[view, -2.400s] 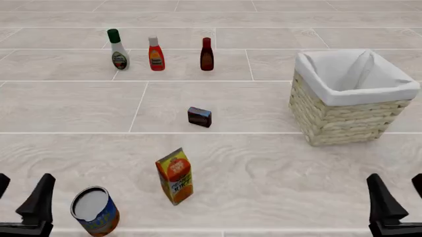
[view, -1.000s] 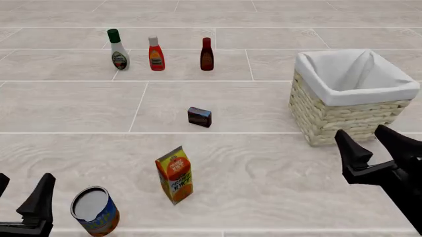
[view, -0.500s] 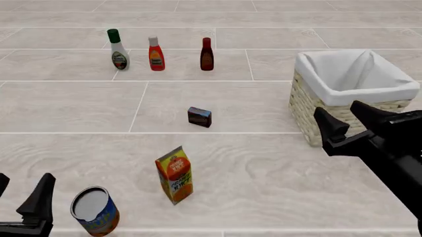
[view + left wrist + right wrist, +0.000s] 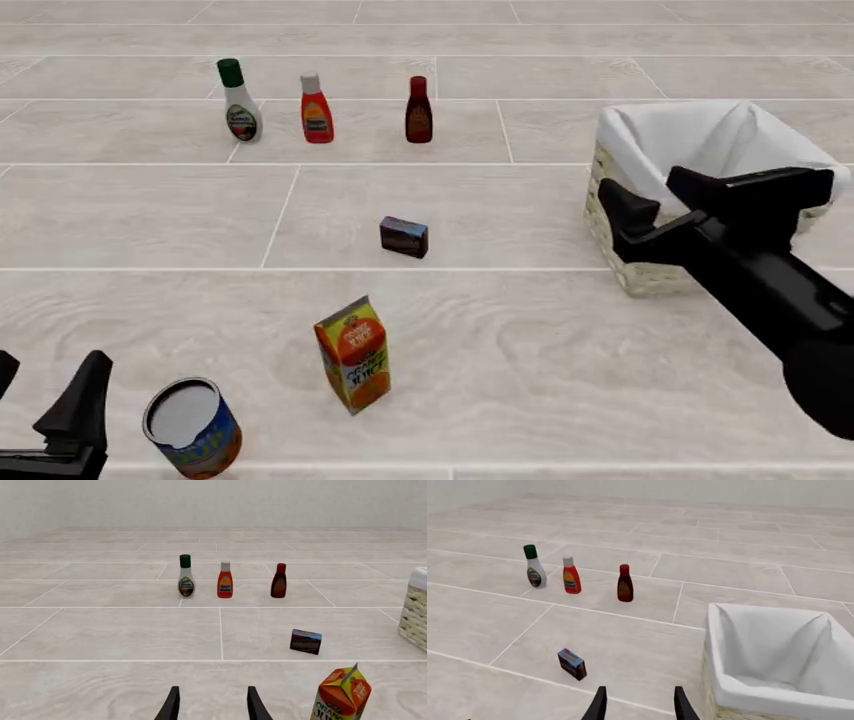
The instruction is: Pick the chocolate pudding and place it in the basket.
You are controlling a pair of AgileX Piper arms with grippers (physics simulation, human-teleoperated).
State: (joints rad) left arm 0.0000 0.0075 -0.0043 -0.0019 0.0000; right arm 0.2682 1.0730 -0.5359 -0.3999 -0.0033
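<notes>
While the right gripper (image 4: pixel 674 198) hangs in the air in front of the basket (image 4: pixel 641 250), its two dark fingers stand apart with nothing between them. In the front view its arm reaches in from the lower right and covers part of the basket's front wall and white cloth rim. The chocolate pudding (image 4: pixel 403 237) lies on the pale tiled table (image 4: pixel 160 220) well to the left of that gripper, apart from it, near the middle of the table. In the right wrist view the pudding (image 4: pixel 572 663) shows its light blue edge, and the basket's (image 4: pixel 760 700) lining holds nothing.

Low at the front left corner, the left gripper (image 4: pixel 47 400) is also spread and empty. Just beside it stands a can (image 4: pixel 194 427) with a blue and orange label, and a tilted orange juice carton (image 4: pixel 354 355) stands between the can and the pudding. Along the far side stand a green-capped bottle (image 4: pixel 240 100), a red bottle (image 4: pixel 315 109) and a dark red-brown bottle (image 4: pixel 418 110).
</notes>
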